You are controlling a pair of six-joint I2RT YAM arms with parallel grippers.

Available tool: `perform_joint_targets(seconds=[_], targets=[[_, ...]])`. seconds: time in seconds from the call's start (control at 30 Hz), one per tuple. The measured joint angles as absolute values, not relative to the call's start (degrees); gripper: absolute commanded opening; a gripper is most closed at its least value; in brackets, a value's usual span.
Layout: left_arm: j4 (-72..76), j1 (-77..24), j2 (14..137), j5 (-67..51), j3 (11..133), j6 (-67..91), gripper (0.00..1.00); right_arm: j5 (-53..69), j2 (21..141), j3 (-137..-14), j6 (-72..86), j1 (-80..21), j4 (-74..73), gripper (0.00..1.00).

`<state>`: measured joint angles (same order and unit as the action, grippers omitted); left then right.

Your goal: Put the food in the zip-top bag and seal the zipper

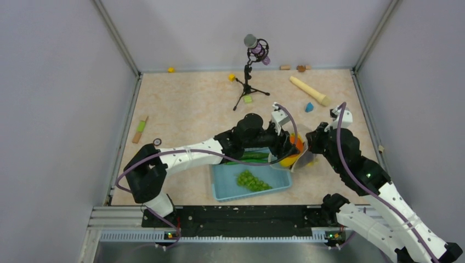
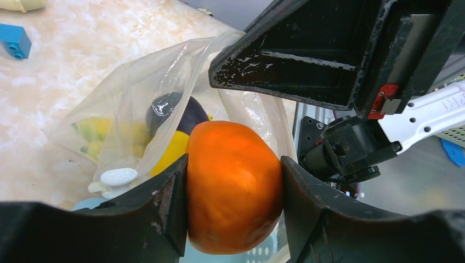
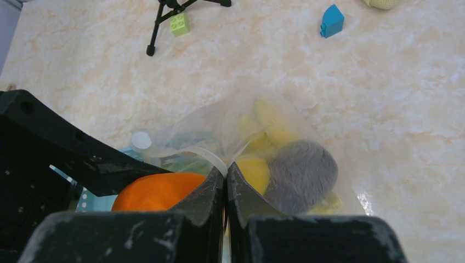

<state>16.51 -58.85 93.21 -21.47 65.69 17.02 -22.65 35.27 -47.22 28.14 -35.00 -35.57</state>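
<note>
Top view, left gripper: the left gripper (image 1: 286,143) reaches across the blue basket (image 1: 219,189) and holds the orange (image 1: 296,143) between half-spread fingers.
Top view, bag: the zip-top bag (image 1: 300,160) lies just right of the basket's far corner, touching the orange, with its mouth turned toward the left arm.
Top view, right gripper: the right gripper (image 1: 311,141) is just beyond the bag on the right. It is the nearer arm to the mouth edge.
Top view, food left: the grapes (image 1: 252,181) and cucumber (image 1: 253,156) lie in the basket.
Left wrist view, key relation: the orange fills the gap between the fingers. The bag's opening lies ahead and to the left, with the eggplant (image 2: 175,109) already inside.
Right wrist view, grip: the fingers are pressed together on the zipper (image 3: 205,155), holding the mouth edge up.
Right wrist view, orange: it sits just left of these fingers at the lip. Whether it has crossed the lip cannot be told.
Judgement: the orange probably has to move forward past the held edge before it is released.
</note>
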Motion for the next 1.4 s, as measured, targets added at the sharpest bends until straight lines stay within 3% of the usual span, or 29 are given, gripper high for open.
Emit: perform_joint_targets(seconds=[0.1,0.27,1.03,1.4], targets=[[16.73,-58.85,93.82,-21.15,66.11,17.72,0.89,-22.68,35.27,-47.22,28.14,-35.0,-35.57,0.0],[16.75,-58.85,94.0,-20.32,66.24,18.17,0.96,-22.68,35.27,-47.2,28.14,-34.96,-35.57,0.0],[17.1,-58.98,82.67,-18.31,58.26,19.0,0.97,-22.68,35.27,-46.76,28.16,-34.96,-35.35,0.0],[10.68,-58.98,64.69,1.06,42.76,22.37,0.97,-22.63,35.29,-46.76,28.16,-34.87,-35.35,0.0]])
